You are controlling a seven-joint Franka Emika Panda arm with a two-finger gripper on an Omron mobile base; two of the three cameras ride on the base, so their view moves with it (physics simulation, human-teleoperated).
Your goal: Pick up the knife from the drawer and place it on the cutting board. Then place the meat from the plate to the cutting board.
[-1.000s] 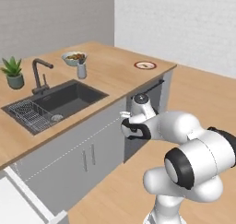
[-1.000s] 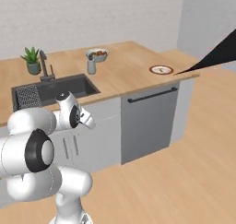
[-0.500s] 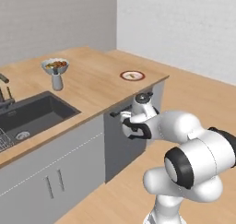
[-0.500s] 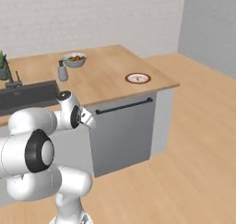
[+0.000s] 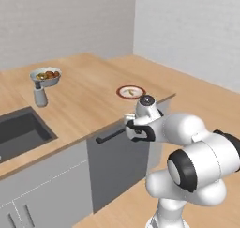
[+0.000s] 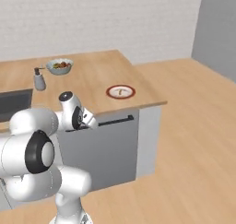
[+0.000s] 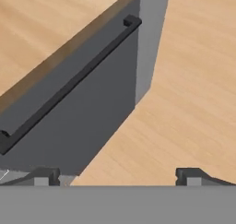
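Showing: a simulated kitchen with a light wooden counter [image 5: 89,98], seen from a mobile base and from the hand.
Gripper: the white arm's two-finger gripper [image 7: 117,176] is held with its dark fingertips [image 7: 42,176] spread wide; nothing is pinched between them.
Ahead of gripper: a dark grey panel with a black bar handle [image 7: 69,85] is seen just in front, below the counter edge.
Plate: a small round red-rimmed plate [image 5: 131,91] [image 6: 120,91] lies on the counter beyond the gripper, near the corner.
Further off: a white bowl of colourful fruit [image 5: 45,75] [image 6: 59,66] and a small grey bottle [image 5: 40,95] are placed well apart from the gripper.

Plate [image 5: 131,92] on counter [image 5: 89,100], nr edge
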